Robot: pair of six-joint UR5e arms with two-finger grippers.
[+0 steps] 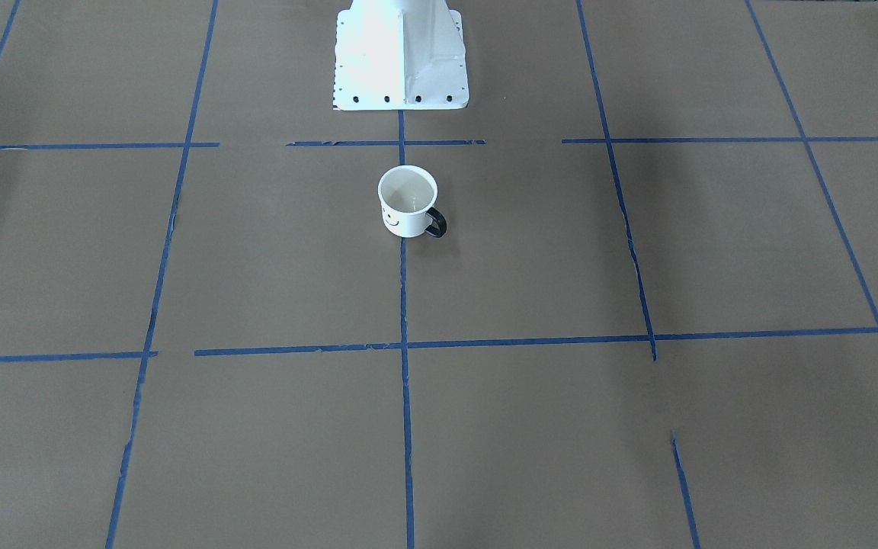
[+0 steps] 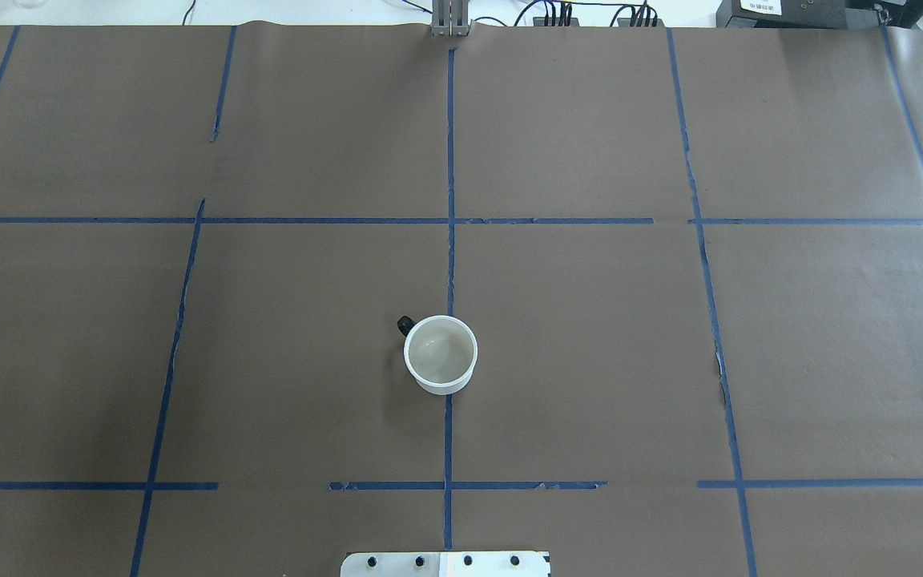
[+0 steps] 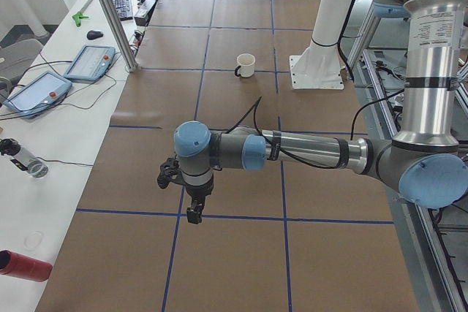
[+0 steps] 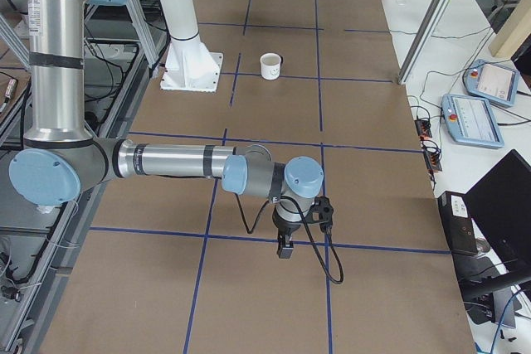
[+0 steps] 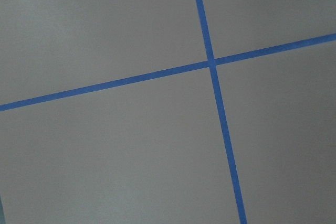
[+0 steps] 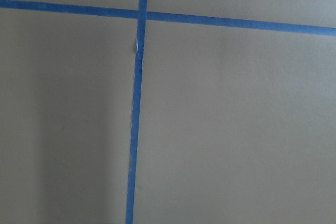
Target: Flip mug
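Note:
The white mug (image 1: 407, 200) stands upright, mouth up, on the brown paper near the robot's base. Its smiley face and black handle (image 1: 437, 222) show in the front-facing view. It also shows in the overhead view (image 2: 441, 353), the exterior left view (image 3: 245, 64) and the exterior right view (image 4: 270, 65). My left gripper (image 3: 194, 213) hangs over the table far from the mug and shows only in the exterior left view. My right gripper (image 4: 284, 248) shows only in the exterior right view, also far from the mug. I cannot tell whether either is open or shut. Both wrist views show only paper and tape.
Blue tape lines (image 2: 450, 200) divide the brown paper into squares. The white robot pedestal (image 1: 401, 53) stands just behind the mug. A side table holds tablets (image 3: 89, 62) and a red can (image 3: 25, 265). An aluminium post (image 3: 113, 16) stands at the table's edge.

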